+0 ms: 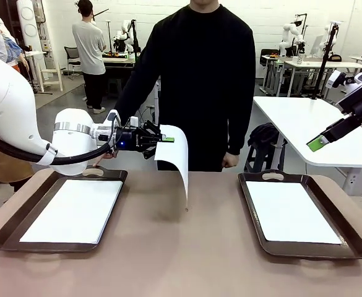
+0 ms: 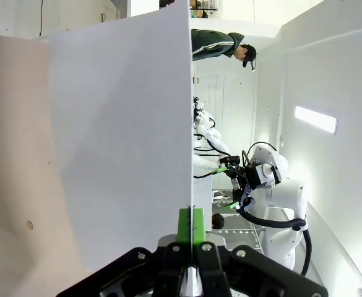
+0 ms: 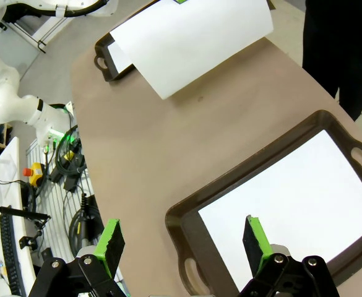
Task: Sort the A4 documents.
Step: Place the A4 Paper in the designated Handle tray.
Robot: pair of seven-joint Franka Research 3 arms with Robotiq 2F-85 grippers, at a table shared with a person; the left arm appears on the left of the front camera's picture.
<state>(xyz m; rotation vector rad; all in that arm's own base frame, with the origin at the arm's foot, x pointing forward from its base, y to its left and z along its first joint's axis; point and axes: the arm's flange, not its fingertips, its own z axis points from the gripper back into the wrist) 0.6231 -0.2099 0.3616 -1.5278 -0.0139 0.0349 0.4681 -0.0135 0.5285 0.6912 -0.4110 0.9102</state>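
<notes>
We read no brand, label or print anywhere: every sheet face in view is blank white and both trays are plain dark brown. In the front view the left gripper [image 1: 168, 140] is clamped shut on the top edge of one A4 sheet [image 1: 176, 158], holding it in the air above the bare middle of the table [image 1: 181, 247], in front of the person in black [image 1: 199, 74]. The sheet droops from the green pads [image 1: 167, 140] and curls downward, so its long axis runs roughly from the pinch point down to a lower corner that hangs close over the tabletop; whether that corner touches the surface we cannot tell. In the left wrist view the same sheet [image 2: 119, 142] is pinched between the closed pads [image 2: 190, 224] and shows its broad face, spreading to the left of them. A second sheet [image 1: 74, 210] lies flat in the left tray [image 1: 7, 242], long axis following the tray's length, away from the robot. A third sheet [image 1: 292, 211] lies flat in the right tray [image 1: 354, 250], aligned the same way. The right gripper [image 1: 320, 143] hangs high at the picture's right side, well apart from the trays. In the right wrist view its two green fingers [image 3: 109, 242] stand wide apart with nothing between them, above the near end of the right tray [image 3: 187, 229] and its sheet [image 3: 292, 210].
</notes>
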